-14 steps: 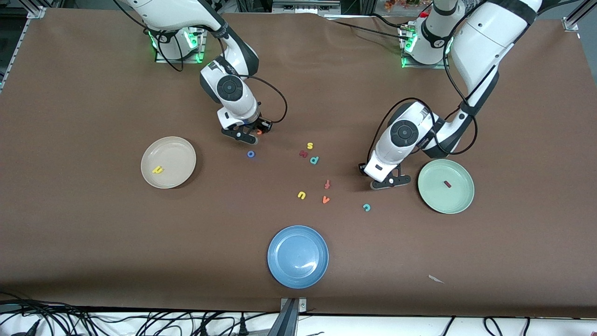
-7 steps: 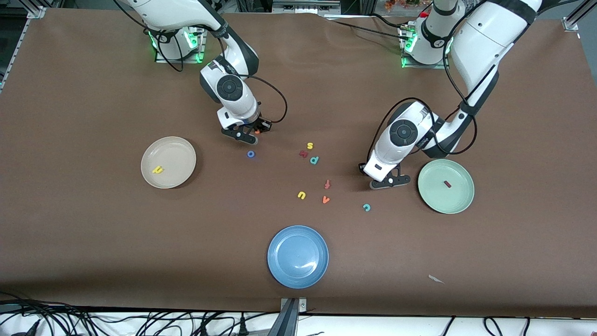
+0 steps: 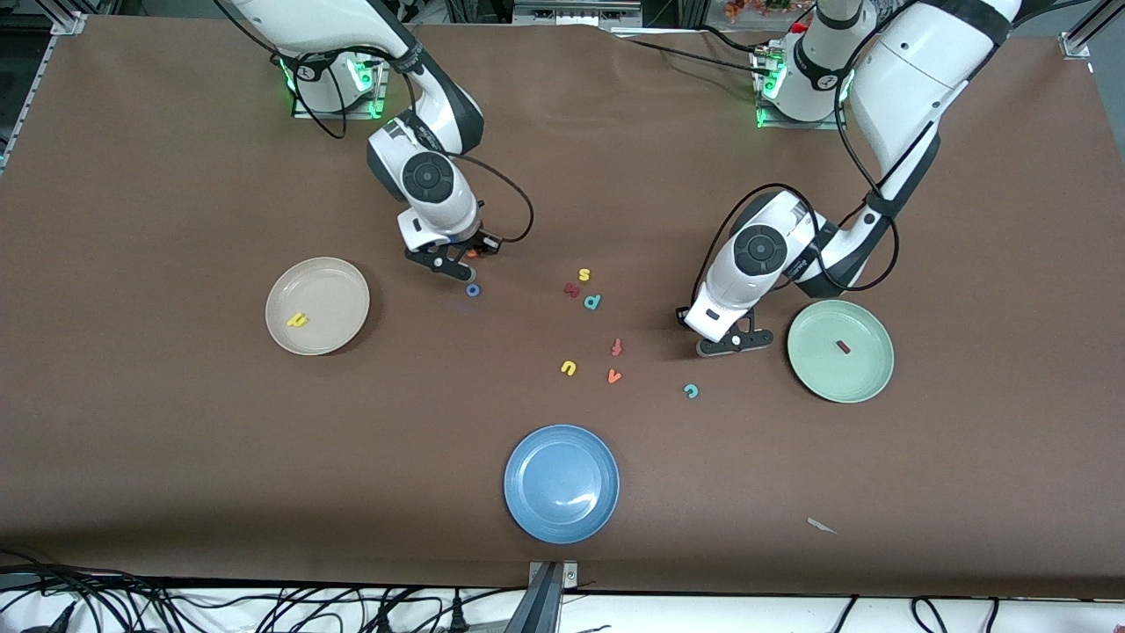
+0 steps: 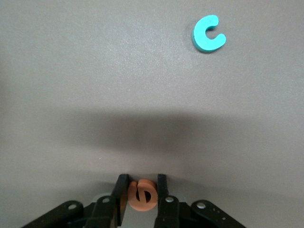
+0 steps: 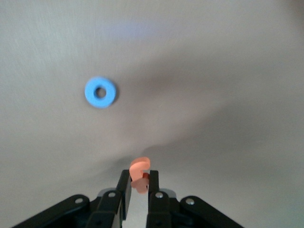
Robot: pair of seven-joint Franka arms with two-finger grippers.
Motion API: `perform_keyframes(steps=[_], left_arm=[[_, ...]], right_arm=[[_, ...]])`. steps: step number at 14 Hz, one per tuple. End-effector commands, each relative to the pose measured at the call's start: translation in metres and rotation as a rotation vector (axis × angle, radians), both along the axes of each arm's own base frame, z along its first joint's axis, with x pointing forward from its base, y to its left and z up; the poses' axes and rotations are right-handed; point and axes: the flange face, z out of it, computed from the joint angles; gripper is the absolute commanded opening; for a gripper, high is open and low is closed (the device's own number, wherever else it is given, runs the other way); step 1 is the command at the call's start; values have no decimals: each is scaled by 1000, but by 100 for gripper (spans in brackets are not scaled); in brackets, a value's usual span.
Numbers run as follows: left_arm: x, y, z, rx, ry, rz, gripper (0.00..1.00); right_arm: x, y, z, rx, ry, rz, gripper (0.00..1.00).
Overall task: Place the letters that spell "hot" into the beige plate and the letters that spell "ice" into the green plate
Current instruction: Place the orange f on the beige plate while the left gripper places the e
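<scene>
My right gripper [image 3: 464, 257] is shut on the orange t [image 5: 139, 170] and holds it just above the table, close to the blue o [image 3: 473, 289] [image 5: 100, 92]. The beige plate [image 3: 338, 290] holds the yellow h [image 3: 298, 320]. My left gripper [image 3: 736, 343] is down at the table beside the green plate [image 3: 866, 374]. Its fingers press both sides of the orange e [image 4: 142, 195], which the front view hides. The dark red i [image 3: 844, 346] lies in the green plate. The teal c [image 3: 691, 390] [image 4: 208, 33] lies on the table nearer the front camera than the left gripper.
A blue plate [image 3: 561, 483] sits near the table's front edge. Loose letters lie mid-table: yellow s [image 3: 584, 274], a dark red letter [image 3: 572, 289], teal p [image 3: 592, 301], red-orange f [image 3: 617, 347], yellow u [image 3: 569, 367], orange v [image 3: 613, 376]. A white scrap [image 3: 822, 526] lies near the front edge.
My right gripper has shut on the orange t and shifted a little toward the beige plate with it. My left gripper's fingers have drawn in onto the orange e; that arm stayed put.
</scene>
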Motion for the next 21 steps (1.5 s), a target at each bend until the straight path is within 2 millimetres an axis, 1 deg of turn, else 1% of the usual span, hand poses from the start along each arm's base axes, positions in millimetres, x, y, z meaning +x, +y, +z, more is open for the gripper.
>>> perform_keyframes(steps=[1, 2, 3, 5, 7, 8, 9, 10, 11, 12, 13, 14, 15, 16, 17, 18, 20, 21], left_arm=[[-7, 7, -9, 48, 19, -20, 24], [-6, 8, -8, 55, 23, -18, 22], [-3, 11, -4, 77, 35, -21, 19], [5, 18, 10, 115, 56, -68, 18], [9, 27, 18, 126, 55, -80, 17], [12, 34, 20, 130, 59, -88, 16], [17, 43, 25, 131, 56, -93, 16], [22, 55, 31, 136, 59, -104, 15], [26, 67, 35, 151, 79, -122, 15], [34, 79, 41, 163, 95, -143, 15], [40, 90, 48, 174, 120, -157, 15], [48, 101, 60, 184, 133, -171, 15], [51, 110, 65, 191, 158, -197, 15], [55, 118, 70, 195, 172, -215, 15], [59, 131, 72, 192, 177, -230, 15], [64, 145, 75, 183, 177, -253, 15], [70, 176, 74, 175, 188, -306, 15], [74, 185, 74, 169, 186, -326, 15]], right_arm=[[35, -8, 48, -68, 17, -9, 0], [45, -17, 60, -74, 21, 8, 0], [54, -32, 67, -79, 25, 32, 0], [72, -67, 82, -84, 30, 85, 0], [90, -114, 86, -88, 59, 154, 0], [100, -142, 85, -78, 76, 208, 0], [110, -174, 83, -64, 94, 253, 0], [114, -196, 76, -55, 115, 294, 0], [116, -209, 71, -47, 129, 324, 0], [114, -214, 61, -43, 146, 344, 0], [112, -225, 54, -36, 156, 349, 0], [110, -232, 43, -31, 164, 362, 0], [108, -237, 36, -18, 159, 395, 0], [108, -254, 26, -6, 157, 408, 0], [107, -264, 19, 4, 152, 415, 0], [106, -265, 14, 8, 148, 432, 0], [103, -271, 6, 11, 147, 432, 0], [101, -273, 2, 12, 141, 435, 0]])
